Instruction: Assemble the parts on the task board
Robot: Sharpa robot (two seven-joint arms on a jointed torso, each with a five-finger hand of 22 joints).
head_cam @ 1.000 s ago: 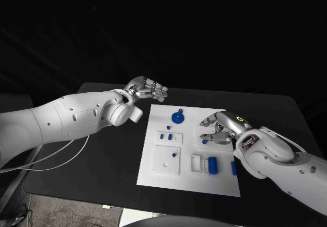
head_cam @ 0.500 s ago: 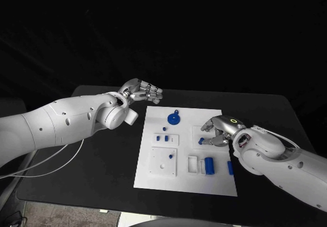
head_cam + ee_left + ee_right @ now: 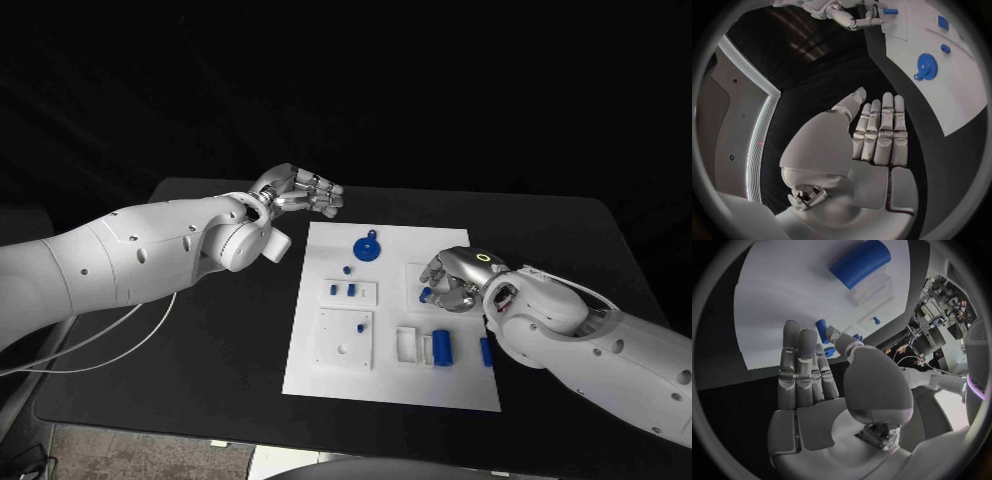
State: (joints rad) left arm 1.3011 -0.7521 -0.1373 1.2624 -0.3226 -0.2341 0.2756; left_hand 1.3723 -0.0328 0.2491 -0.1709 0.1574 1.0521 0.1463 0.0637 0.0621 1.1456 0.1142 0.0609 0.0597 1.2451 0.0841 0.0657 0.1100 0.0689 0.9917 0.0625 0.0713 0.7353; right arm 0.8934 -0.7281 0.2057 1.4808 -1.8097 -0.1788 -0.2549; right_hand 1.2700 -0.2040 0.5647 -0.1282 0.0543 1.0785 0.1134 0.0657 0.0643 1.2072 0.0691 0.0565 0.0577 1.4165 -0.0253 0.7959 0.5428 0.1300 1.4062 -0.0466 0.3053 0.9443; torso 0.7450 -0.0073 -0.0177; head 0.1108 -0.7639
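While the left hand (image 3: 300,190) hovers over the black table (image 3: 216,330) beyond the far left corner of the white board (image 3: 397,390), fingers straight, side by side and holding nothing, the right hand (image 3: 459,281) sits over the board's right side, reaching for a small blue peg (image 3: 427,295) with thumb and fingertips. A blue gear (image 3: 368,248) lies near the board's far edge.

The right hand (image 3: 459,281) covers part of the white board's (image 3: 325,375) right side, and a small blue peg (image 3: 427,295) at its fingertips is half hidden and not yet pinched. A blue block (image 3: 486,352) near the board's right edge is partly behind the right arm. The small pieces (image 3: 343,290) on the board can be made out.
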